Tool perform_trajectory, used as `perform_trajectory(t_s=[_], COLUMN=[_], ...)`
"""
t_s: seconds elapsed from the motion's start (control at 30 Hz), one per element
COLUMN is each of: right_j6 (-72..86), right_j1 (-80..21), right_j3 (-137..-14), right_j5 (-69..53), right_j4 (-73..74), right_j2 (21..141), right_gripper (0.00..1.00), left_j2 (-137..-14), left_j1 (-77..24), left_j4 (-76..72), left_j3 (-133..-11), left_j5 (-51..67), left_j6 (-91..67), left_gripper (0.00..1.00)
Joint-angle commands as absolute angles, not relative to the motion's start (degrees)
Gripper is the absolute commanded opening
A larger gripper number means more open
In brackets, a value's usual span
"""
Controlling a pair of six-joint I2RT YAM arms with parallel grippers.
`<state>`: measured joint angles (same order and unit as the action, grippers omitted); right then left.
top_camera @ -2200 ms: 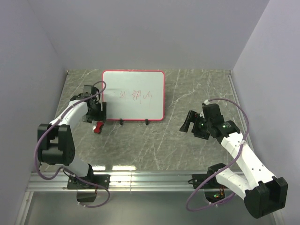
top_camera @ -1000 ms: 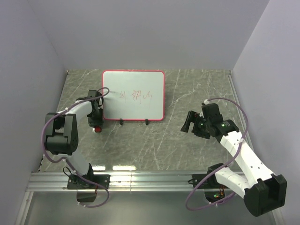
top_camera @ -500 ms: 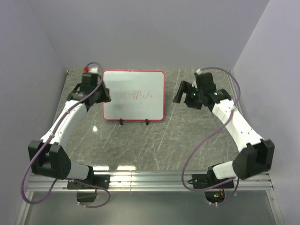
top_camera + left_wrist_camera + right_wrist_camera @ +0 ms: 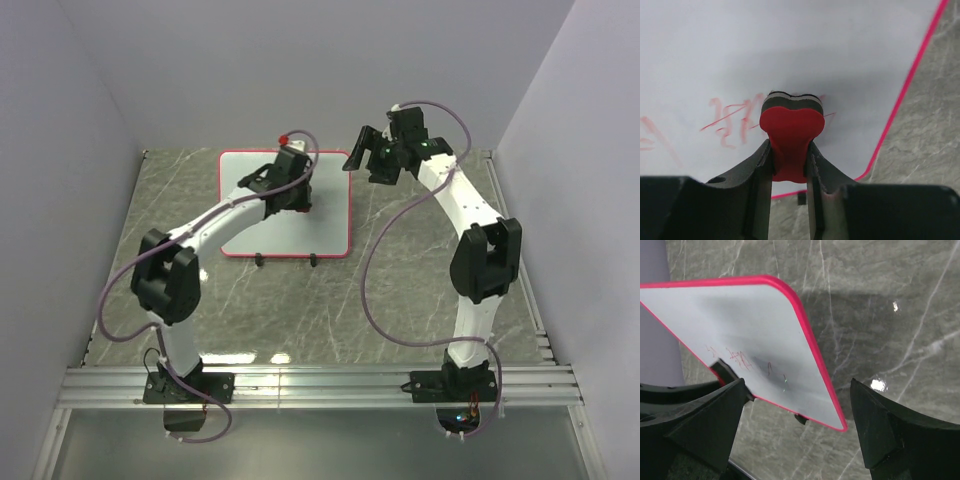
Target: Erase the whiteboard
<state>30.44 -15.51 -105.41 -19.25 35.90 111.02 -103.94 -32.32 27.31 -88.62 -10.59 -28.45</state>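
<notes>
The whiteboard [image 4: 331, 213], white with a thin red frame, stands at the back middle of the marble table. My left gripper [image 4: 296, 199] hovers over its centre, shut on a small red eraser [image 4: 790, 127]. The eraser's dark felt end [image 4: 792, 99] is still off the board, over the faint red scribbles [image 4: 730, 120]. My right gripper [image 4: 368, 157] is open, raised beside the board's far right corner. In the right wrist view the whiteboard [image 4: 765, 325] lies below and between the wide-apart fingers [image 4: 707, 422], with scribbles [image 4: 740, 360] and a black foot [image 4: 800, 418] showing.
Grey marble tabletop [image 4: 420, 270] surrounds the board. Lilac walls [image 4: 300, 70] close in the back and both sides. An aluminium rail [image 4: 320, 383] with both arm bases runs along the near edge. Purple cables loop off each arm.
My left arm has swung right from the board's far left edge over its centre, carrying the eraser. My right arm has moved back and left to the board's far right corner.
</notes>
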Motion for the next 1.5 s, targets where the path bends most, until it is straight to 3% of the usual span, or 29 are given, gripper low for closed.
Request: perform_trajectory(t_s=[0.0, 0.37, 0.47, 0.63, 0.87, 0.97, 1.0, 1.1, 1.47], right_j6=[29.97, 28.48, 28.83, 27.95, 26.63, 26.19, 25.84, 24.96, 22.94], right_j1=[-15.21, -15.21, -15.38, -15.64, -15.64, -15.64, -15.56, -15.64, -15.82], right_j3=[-110.04, -115.05, -114.61, -114.08, -112.41, -111.1, -110.4, -108.82, -106.08], right_j5=[-21.45, -26.27, -27.68, -27.42, -26.37, -26.54, -26.89, -26.46, -24.52], right_j4=[33.84, 30.94, 30.15, 31.11, 31.82, 31.82, 31.82, 32.17, 33.13], right_j2=[113.45, 123.92, 125.15, 125.86, 124.37, 123.4, 123.14, 122.26, 119.8], right_gripper=[0.91, 0.88, 0.83, 0.58, 0.46, 0.31, 0.2, 0.02, 0.0], left_j2=[-107.04, -110.04, -110.39, -111.09, -113.12, -113.2, -113.38, -113.9, -117.07], left_j1=[-35.68, -40.69, -40.69, -40.78, -40.78, -40.78, -40.78, -40.69, -38.59], left_j4=[23.65, 17.06, 16.26, 14.24, 12.57, 11.25, 10.81, 9.84, 13.0], left_j3=[-94.39, -94.4, -92.9, -91.06, -90.62, -89.39, -88.86, -88.59, -90.71], left_j5=[-13.36, -15.55, -16.26, -17.31, -17.93, -19.24, -19.6, -20.3, -24.96], left_j6=[-29.09, -27.34, -27.16, -26.9, -26.54, -26.45, -26.54, -26.46, -25.93], left_gripper=[0.0, 0.0, 0.0, 0.0, 0.0, 0.0, 0.0, 0.0, 0.0])
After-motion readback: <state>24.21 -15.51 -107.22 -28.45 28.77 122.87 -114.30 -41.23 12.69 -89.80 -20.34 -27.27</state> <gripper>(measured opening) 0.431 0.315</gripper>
